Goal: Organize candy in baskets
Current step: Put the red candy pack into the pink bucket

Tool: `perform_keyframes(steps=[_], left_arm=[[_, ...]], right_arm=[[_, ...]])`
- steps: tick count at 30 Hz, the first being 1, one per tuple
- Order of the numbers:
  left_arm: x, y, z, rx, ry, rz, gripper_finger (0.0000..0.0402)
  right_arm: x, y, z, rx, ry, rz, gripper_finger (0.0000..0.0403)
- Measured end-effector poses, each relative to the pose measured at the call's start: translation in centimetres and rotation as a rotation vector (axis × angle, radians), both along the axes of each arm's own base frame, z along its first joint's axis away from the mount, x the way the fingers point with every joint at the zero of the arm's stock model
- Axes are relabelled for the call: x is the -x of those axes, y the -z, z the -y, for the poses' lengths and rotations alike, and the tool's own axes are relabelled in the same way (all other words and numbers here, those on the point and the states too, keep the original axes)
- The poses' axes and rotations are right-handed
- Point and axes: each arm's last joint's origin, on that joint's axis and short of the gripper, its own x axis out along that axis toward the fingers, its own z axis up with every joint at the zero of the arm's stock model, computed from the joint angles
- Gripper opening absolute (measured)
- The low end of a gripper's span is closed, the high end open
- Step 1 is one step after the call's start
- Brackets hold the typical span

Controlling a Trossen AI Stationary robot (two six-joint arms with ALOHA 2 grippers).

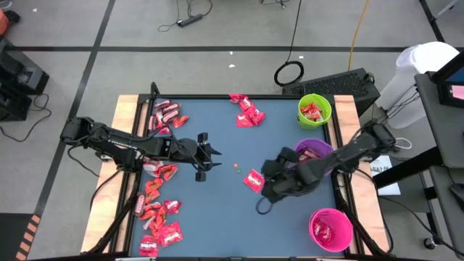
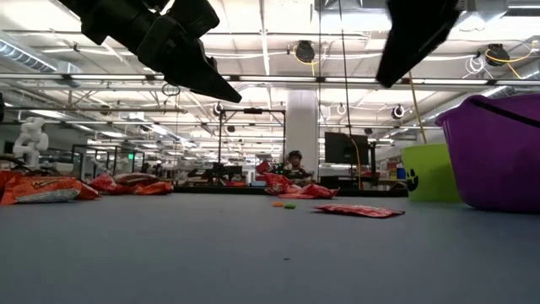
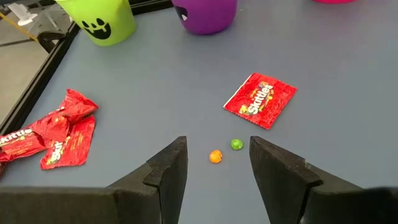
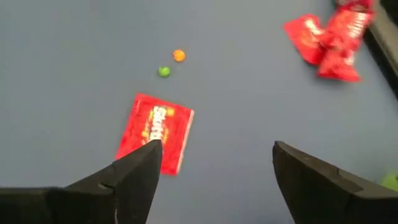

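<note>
Table: the dark blue-grey tabletop [image 1: 217, 217] with pale wooden side rails is filling the middle of the high view.
Left arm: the dark jointed arm is reaching in from the left edge of the high view; its left gripper [image 1: 208, 156] is hovering above the table centre-left with its two dark fingers [image 3: 168, 177] standing apart and nothing between them.
Right arm: the dark arm is coming in from the right edge; its right gripper [image 1: 262, 190] is hanging over the table right of centre with its fingers [image 4: 134, 177] spread wide, holding nothing.
Baskets: the lime green round plastic basket [image 1: 315, 111] is sitting at the upper right of the table, the purple one [image 1: 313, 151] just below it, partly under the right arm, and the bright pink one [image 1: 330, 229] at the lower right; wrappers are showing inside each.
Candy piles: many shiny red wrapped sweets are lying along the left side, a bunch at upper left [image 1: 165, 114] and a bunch at lower left [image 1: 156, 217]; a smaller group [image 1: 247, 112] is lying at top centre.
Single candy: one flat red packet with white lettering [image 1: 254, 180] is lying on the table just beside the right gripper.
Loose dots: a tiny green dot [image 3: 236, 144] and an orange dot [image 3: 215, 156] are lying side by side between the grippers.
</note>
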Motion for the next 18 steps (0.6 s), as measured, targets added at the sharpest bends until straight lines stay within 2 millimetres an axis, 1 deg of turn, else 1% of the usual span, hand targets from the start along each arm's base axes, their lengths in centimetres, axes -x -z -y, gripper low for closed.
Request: perform_keyframes(steps=[5, 8, 13, 18], left_arm=[[0.0, 0.0, 0.0, 0.0, 0.0, -0.001, 0.018], [0.0, 0.0, 0.0, 0.0, 0.0, -0.001, 0.018], [0.0, 0.0, 0.0, 0.001, 0.0, -0.004, 0.018], [0.0, 0.0, 0.0, 0.001, 0.0, -0.003, 0.018]], right_arm=[[-3.2, 3.3, 0.3, -0.063, -0.072, -0.06, 0.0292], [-4.5, 5.3, 0.5, -0.08, -0.082, -0.094, 0.0292], [-5.8, 8.5, 1.0, -0.119, -0.072, -0.177, 0.0292], [-6.8, 10.0, 1.7, -0.145, -0.042, -0.181, 0.0292]])
